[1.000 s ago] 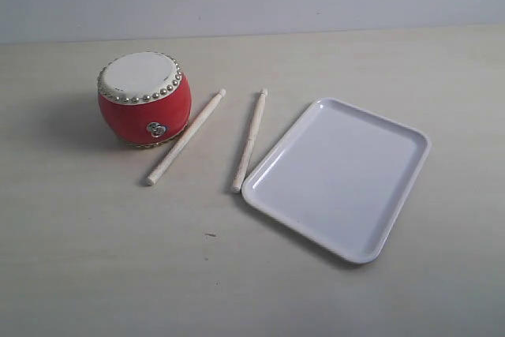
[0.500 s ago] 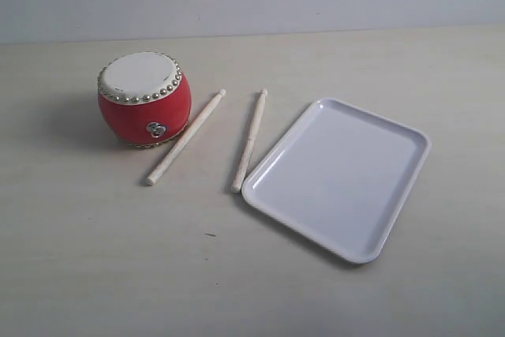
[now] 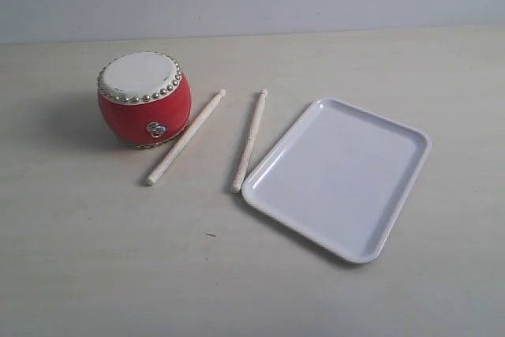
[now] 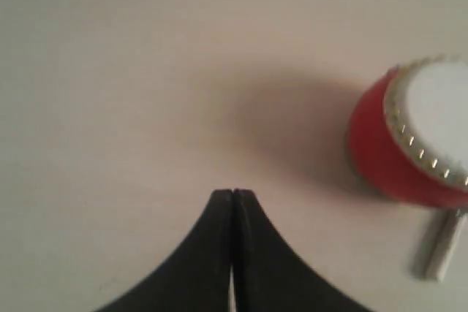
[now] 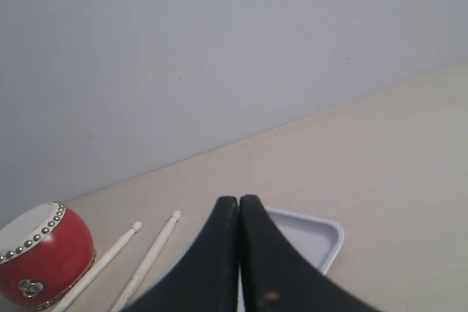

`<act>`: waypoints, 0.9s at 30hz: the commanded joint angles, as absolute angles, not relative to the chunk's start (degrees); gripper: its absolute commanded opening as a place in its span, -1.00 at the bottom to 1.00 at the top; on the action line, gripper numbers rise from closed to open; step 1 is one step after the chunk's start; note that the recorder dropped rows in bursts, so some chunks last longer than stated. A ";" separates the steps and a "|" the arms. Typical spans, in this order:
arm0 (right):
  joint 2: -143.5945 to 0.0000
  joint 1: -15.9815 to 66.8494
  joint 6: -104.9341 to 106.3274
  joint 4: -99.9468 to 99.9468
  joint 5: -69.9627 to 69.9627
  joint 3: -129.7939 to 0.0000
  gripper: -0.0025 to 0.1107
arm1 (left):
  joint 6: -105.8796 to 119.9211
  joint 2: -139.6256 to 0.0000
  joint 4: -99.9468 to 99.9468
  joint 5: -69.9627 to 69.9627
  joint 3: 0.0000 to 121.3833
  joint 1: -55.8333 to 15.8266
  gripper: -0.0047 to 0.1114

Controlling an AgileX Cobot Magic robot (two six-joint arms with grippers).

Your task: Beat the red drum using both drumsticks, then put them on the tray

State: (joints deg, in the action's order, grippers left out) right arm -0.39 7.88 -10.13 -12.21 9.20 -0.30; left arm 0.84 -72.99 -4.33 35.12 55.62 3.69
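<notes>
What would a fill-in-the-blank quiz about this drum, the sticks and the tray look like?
1. The drum has a glossy ____ body.
2. Between the drum and the tray lie ____ drumsticks.
3. The drumsticks rest on the ____, not on the tray.
4. The left tool and the right tool are both ____, holding nothing.
Missing words: red; two; table; shut.

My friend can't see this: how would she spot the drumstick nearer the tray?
Find the white tray on the right. A drumstick lies off its left rim, one end by the corner. The other stick lies beside the red drum.
</notes>
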 commanded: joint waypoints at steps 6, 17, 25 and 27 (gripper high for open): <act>0.00 7.54 -9.75 -11.95 8.88 0.00 -0.96 | 19.38 -82.96 -20.07 60.63 65.33 -0.97 -0.92; 0.00 7.54 -9.75 -11.95 8.88 0.00 -0.96 | 10.53 -95.57 -9.46 57.94 68.85 -23.75 -0.92; 0.00 7.54 -9.75 -11.95 8.88 0.00 -0.96 | 10.21 -105.02 -11.42 49.84 68.85 -25.64 -0.49; 0.00 7.54 -9.75 -11.95 8.88 0.00 -0.96 | 10.21 -107.30 -11.42 47.73 68.85 -25.64 -0.29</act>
State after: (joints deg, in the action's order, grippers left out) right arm -0.39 7.88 -10.13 -12.21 9.20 -0.30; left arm 10.57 -105.53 -11.68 49.89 68.42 -25.31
